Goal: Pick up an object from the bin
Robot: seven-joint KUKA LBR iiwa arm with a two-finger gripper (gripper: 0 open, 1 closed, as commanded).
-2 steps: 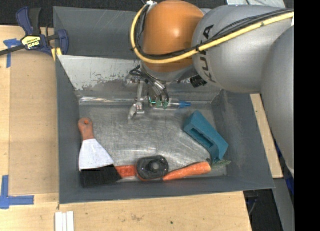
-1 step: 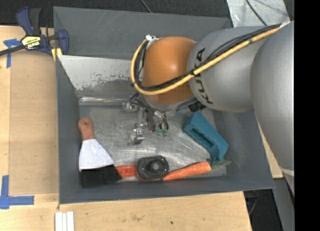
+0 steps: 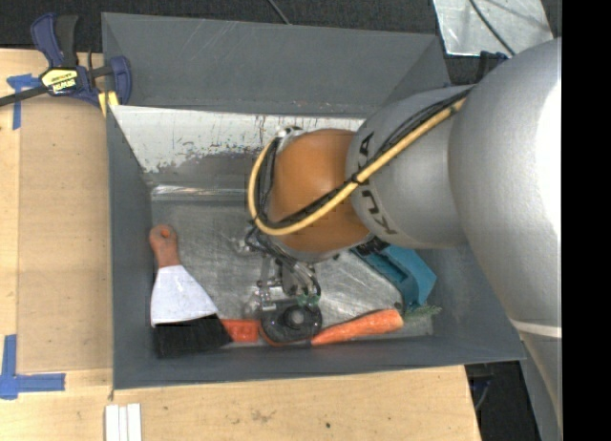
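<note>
My gripper [image 3: 283,283] hangs low over the front middle of the bin, under the orange wrist cover. Right below it lies a black round thing [image 3: 289,324], close to or touching the gripper's lower end. An orange carrot-shaped toy [image 3: 361,325] stretches to the right of that along the front wall. A small red-orange piece [image 3: 242,331] lies just to its left.
A brush [image 3: 179,298] with a brown handle, white body and black bristles lies at the front left. A teal-blue object [image 3: 409,274] sits at the right, partly under the arm. The arm covers the bin's right and back middle.
</note>
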